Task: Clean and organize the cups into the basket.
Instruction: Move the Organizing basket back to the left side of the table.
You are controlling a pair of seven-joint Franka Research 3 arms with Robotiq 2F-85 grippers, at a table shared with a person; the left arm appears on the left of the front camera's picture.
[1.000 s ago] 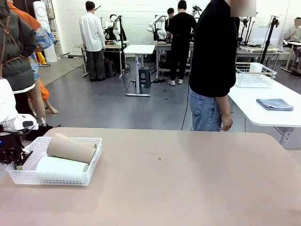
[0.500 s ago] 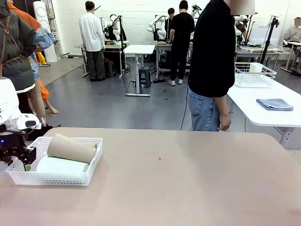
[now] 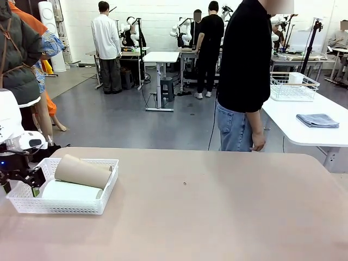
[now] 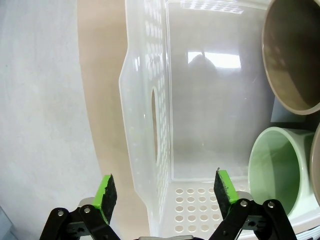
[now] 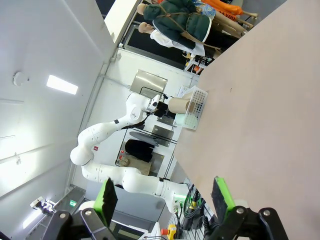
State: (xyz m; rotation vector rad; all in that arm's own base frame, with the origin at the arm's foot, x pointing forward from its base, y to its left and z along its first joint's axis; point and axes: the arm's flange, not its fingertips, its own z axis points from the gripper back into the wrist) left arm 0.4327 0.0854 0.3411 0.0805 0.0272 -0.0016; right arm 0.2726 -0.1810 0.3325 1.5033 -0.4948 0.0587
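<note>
From the front, the white basket [image 3: 64,191] sits on the table [image 3: 217,206] at about eight o'clock, a tan cup [image 3: 82,171] lying across a mint cup [image 3: 70,190] inside it, and my left gripper [image 3: 19,182] hangs at its nine o'clock end while a person [image 3: 247,76] stands beyond the far edge at one o'clock. Through my left wrist, my fingers [image 4: 106,191] are spread wide and empty over the basket's handle wall [image 4: 150,125], with the mint cup's mouth [image 4: 277,167] at four o'clock and a tan cup's mouth [image 4: 295,50] at two o'clock. Through my right wrist, my right gripper [image 5: 162,197] is also wide apart and empty above bare tabletop, the basket [image 5: 192,114] far off near twelve o'clock beside my left arm [image 5: 115,127].
</note>
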